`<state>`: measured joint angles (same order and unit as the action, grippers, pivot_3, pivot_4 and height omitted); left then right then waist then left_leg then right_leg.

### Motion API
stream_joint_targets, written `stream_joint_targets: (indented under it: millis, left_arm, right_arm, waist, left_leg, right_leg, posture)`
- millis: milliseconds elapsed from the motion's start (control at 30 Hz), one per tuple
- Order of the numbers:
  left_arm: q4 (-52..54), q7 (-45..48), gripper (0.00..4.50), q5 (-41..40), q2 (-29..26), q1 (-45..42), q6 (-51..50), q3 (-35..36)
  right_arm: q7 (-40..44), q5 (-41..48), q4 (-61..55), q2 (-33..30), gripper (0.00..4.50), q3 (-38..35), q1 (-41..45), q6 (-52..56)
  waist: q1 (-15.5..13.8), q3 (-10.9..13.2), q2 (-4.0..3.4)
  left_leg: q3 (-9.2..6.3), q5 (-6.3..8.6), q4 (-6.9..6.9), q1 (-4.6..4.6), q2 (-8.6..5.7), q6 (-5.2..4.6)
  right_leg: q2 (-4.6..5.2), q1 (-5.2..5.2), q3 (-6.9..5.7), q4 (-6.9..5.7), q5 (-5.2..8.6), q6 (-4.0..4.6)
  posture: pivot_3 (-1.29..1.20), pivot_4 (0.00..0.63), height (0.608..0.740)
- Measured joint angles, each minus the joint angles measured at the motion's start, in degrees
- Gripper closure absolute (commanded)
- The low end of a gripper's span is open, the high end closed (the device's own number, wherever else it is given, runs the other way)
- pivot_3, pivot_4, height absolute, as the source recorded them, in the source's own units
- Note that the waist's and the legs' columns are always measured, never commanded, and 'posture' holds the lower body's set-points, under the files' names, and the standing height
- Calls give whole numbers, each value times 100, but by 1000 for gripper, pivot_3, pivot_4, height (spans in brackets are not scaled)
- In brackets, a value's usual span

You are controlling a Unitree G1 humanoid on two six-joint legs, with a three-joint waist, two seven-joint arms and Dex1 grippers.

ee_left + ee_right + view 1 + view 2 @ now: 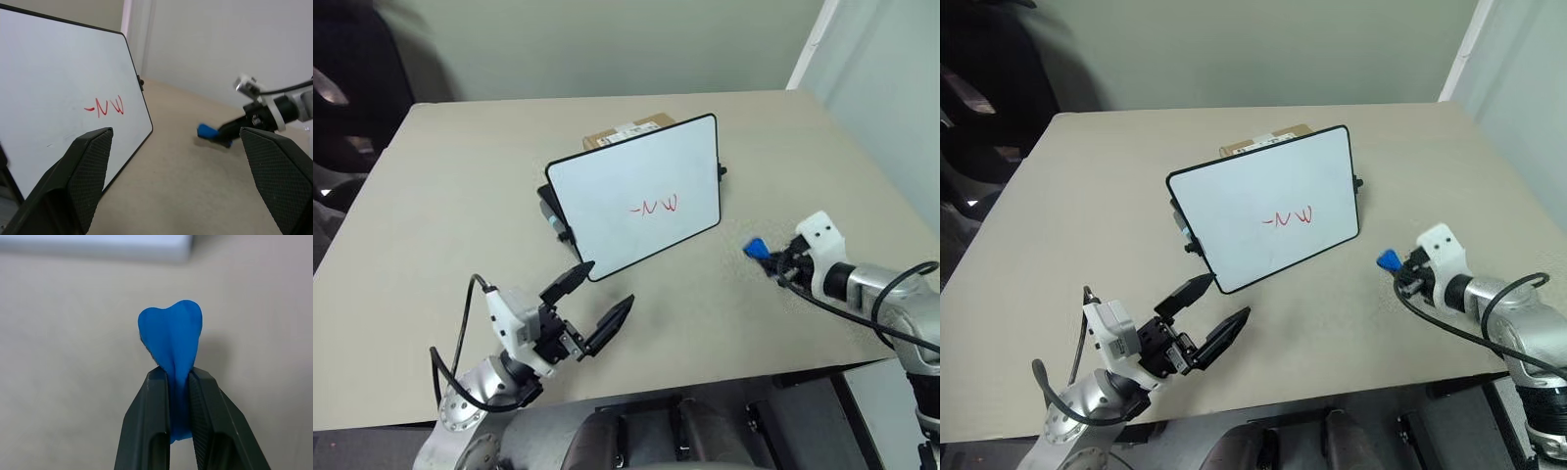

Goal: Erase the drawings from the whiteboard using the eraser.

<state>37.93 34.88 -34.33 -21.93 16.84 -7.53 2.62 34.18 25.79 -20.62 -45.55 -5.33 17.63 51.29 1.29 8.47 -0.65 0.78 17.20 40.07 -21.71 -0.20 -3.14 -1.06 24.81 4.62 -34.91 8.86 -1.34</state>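
Note:
The whiteboard stands tilted in the middle of the table, leaning back against a cardboard box. Red drawings, a dash and zigzag strokes, mark its lower right part. My right gripper is shut on the blue eraser, squeezed between the fingers, just above the table to the right of the board. My left gripper stands open in front of the board's lower left corner, holding nothing.
A brown cardboard box sits behind the board. The table's front edge runs just below my left gripper. A white wall edge rises at the back right. Dark objects stand beyond the table's left side.

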Motion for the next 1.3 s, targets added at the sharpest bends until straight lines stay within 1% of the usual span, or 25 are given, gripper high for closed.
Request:
stream_joint_targets:
  millis: [100,200,333,500,733,900,1133,1300]
  left_arm:
    - [39,-5,0,-5,14,60,6,0]
    - [56,-11,0,-14,16,84,8,4]
    - [99,-17,0,-20,19,117,9,33]
    - [168,-30,0,-20,32,192,10,71]
    - [250,-62,0,-19,39,309,14,124]
    - [285,-109,0,-21,41,361,32,176]
    - [285,-123,0,-22,41,358,39,203]
    - [285,-121,0,-22,42,346,44,202]
  right_arm:
    - [83,19,-55,92,4195,35,502,-147]
    - [117,-105,60,343,4195,469,1127,-352]
    - [119,-466,760,849,4195,1144,1836,-593]
    - [119,-955,1656,1458,4195,1688,2311,-1087]
    - [118,-1427,2466,1855,4195,1910,2670,-1462]
    - [50,-1809,2984,1847,4195,1989,2788,-1379]
    - [141,-2007,2917,1799,4195,2046,2576,-1014]
    - [207,-2051,2692,1921,4195,2055,2666,-959]
  waist:
    - [17,0,0]
    - [34,0,0]
    - [33,0,0]
    - [-10,0,0]
    - [-1,0,0]
    - [-2,-1,1]
    - [16,0,0]
    - [28,0,-1]
  left_leg:
    - [1,0,0,2,0,0]
    - [0,0,-1,8,1,-2]
    - [0,-2,0,10,2,-2]
    - [-1,-4,1,8,1,2]
    - [2,-3,1,6,1,1]
    - [2,-3,2,10,0,1]
    - [0,-2,-3,7,2,-12]
    - [-1,-9,-8,2,5,-2]
  right_leg:
    - [0,0,0,1,-4,5]
    - [-1,2,0,-3,-7,8]
    - [-1,14,-2,-3,-10,7]
    - [1,15,-3,1,-4,5]
    - [5,16,-8,1,1,13]
    - [8,13,-8,1,-10,22]
    - [3,15,-8,-13,-43,46]
    - [-1,24,-8,-13,-44,48]
  posture:
    - [0,150,740]
    - [0,150,740]
    - [0,150,740]
    - [0,150,740]
    - [0,150,740]
    - [0,150,740]
    - [0,150,740]
    - [0,150,740]
